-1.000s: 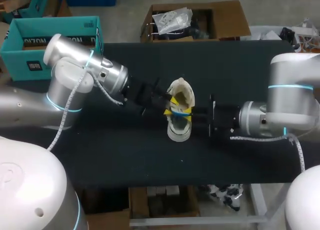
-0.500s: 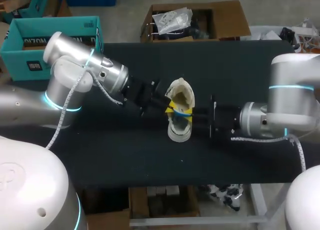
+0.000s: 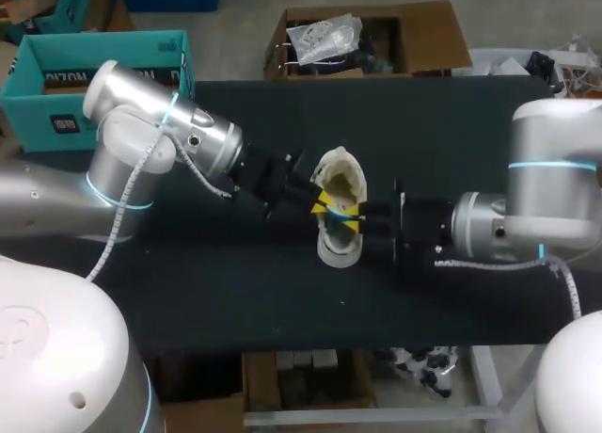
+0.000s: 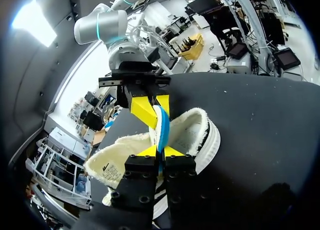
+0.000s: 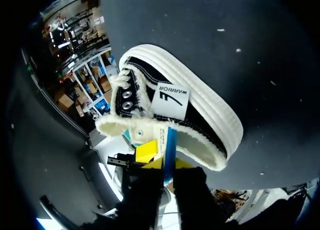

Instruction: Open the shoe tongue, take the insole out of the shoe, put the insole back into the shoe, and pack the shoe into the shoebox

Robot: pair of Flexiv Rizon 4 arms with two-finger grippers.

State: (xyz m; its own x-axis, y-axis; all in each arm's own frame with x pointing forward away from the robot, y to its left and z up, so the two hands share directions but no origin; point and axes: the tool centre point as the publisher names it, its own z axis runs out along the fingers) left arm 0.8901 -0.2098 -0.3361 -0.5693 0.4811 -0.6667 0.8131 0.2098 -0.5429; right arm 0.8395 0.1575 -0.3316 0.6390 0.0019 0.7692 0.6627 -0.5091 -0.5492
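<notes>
Pinching from two sides, the left pincer (image 4: 161, 151) has its yellow tips drawn narrow on a thin blue insole (image 4: 163, 125), which stands on edge between them as a slim curved strip. Straight ahead of it, the right pincer (image 4: 152, 106) faces it and clamps the same insole at a point just beyond, its yellow fingers (image 4: 142, 110) also close together with the blue strip between them. The two pincers are nearly touching each other.

Under and around both pincers sits the shoe (image 4: 192, 132), its mouth spread wide. It has a thick cream fleece lining that curls over the collar, a black canvas upper with metal eyelets, a white patch on the side, and a white rubber sole with ribbed bands. The insole is held over the open mouth; I cannot tell whether its lower edge is inside the shoe.

Beneath the shoe the desk (image 3: 235, 292) is covered in a matt black, slightly speckled surface. From above, the left arm comes in from one side of the shoe and the right arm from the other, level with each other.

Well apart from the pincers, behind the left arm's elbow, the shoebox (image 3: 47, 99) is a teal cardboard box with its top open.
</notes>
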